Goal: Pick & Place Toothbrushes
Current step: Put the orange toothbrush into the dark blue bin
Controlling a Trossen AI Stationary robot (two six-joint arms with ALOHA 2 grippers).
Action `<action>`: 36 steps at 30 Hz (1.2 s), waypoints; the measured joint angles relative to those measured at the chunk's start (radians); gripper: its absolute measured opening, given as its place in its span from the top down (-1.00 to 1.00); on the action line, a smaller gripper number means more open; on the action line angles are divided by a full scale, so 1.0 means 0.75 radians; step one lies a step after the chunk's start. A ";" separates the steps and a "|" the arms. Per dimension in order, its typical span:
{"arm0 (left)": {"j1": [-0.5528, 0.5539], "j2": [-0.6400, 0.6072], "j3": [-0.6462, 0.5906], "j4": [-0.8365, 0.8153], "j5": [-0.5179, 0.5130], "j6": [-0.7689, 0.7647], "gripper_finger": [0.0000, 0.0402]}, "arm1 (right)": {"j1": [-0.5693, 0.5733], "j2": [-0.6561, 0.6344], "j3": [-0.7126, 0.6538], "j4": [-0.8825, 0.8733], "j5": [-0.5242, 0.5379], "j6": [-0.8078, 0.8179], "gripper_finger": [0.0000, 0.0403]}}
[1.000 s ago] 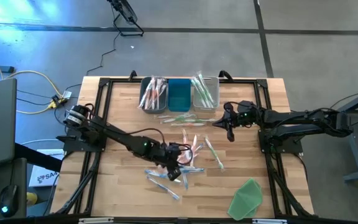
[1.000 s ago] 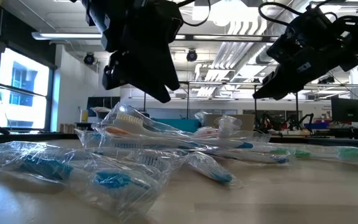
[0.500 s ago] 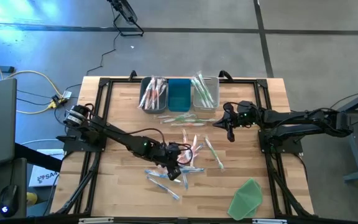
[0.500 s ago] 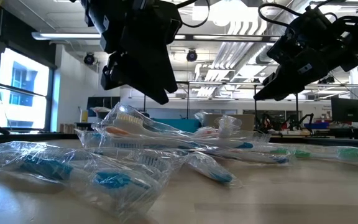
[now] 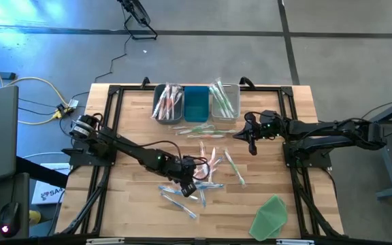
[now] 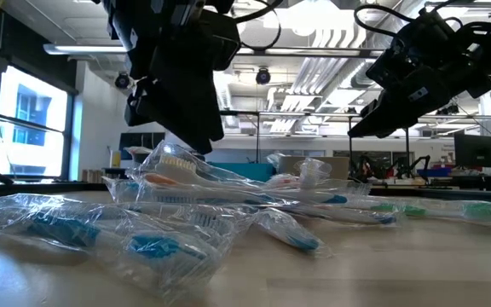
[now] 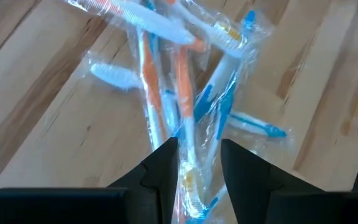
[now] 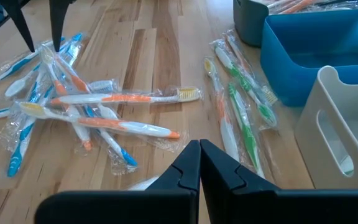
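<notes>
Left tool (image 7: 199, 163) hangs spread over the heap of thin, clear-wrapped orange and blue plastic toothbrushes (image 7: 179, 93) mid-table — straddle one handle only. Right tool (image 8: 199, 163), pressed together, waits near the bins.

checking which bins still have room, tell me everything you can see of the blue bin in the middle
The blue bin is a deep, open-topped box of smooth teal-blue plastic, standing upright at the table's far edge between a grey bin and a pale bin, both holding wrapped toothbrushes. No toothbrush shows inside it. Neither gripper touches it.
</notes>
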 joint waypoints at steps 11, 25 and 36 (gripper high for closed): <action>-0.010 0.000 0.000 0.003 0.060 -0.021 0.41 | 0.000 0.000 0.001 0.001 0.000 0.000 0.99; -0.037 0.011 0.000 -0.069 0.055 -0.070 0.41 | 0.000 0.000 0.001 0.002 -0.001 0.000 0.99; -0.035 0.128 -0.001 0.018 0.107 -0.099 0.41 | 0.000 0.000 0.002 0.013 0.000 0.000 0.99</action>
